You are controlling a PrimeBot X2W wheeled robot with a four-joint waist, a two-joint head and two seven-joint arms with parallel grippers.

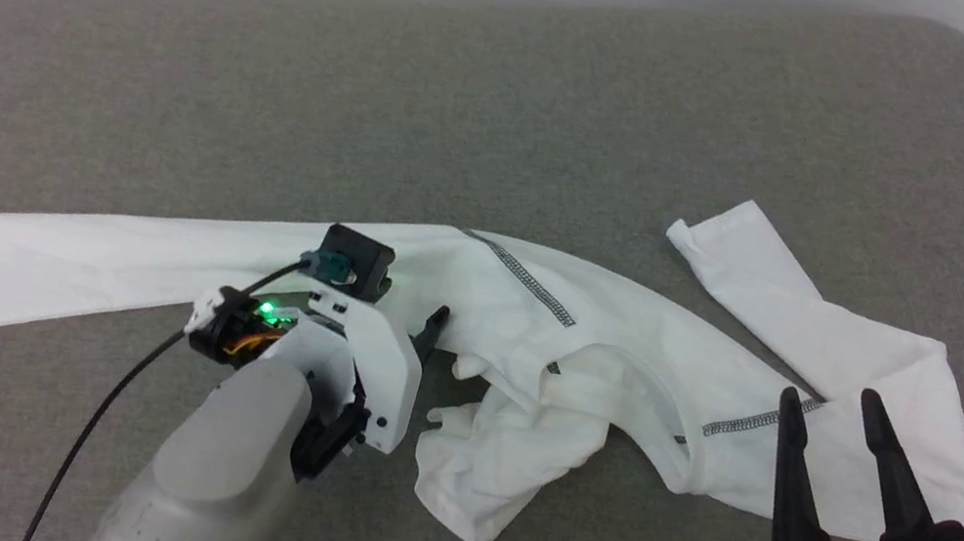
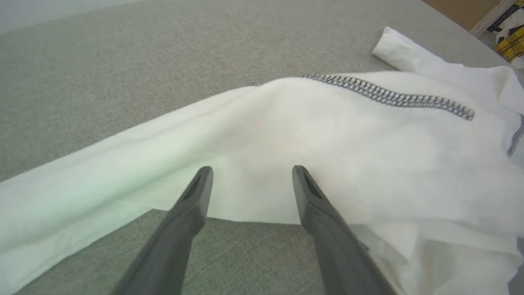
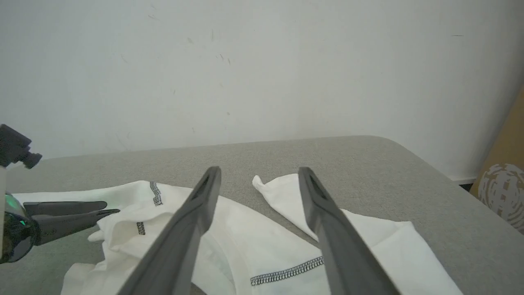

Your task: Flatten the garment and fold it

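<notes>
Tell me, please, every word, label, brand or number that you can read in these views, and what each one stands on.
No text can be read.
The garment: dark stitched seams, no label or lettering in sight.
The brown board at the edge of the right wrist view: a pale round print, too blurred to tell any letters.

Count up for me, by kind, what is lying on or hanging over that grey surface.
white shirt: 1
dark two-fingered tools: 2, the left tool and the right tool
Total: 3
</notes>
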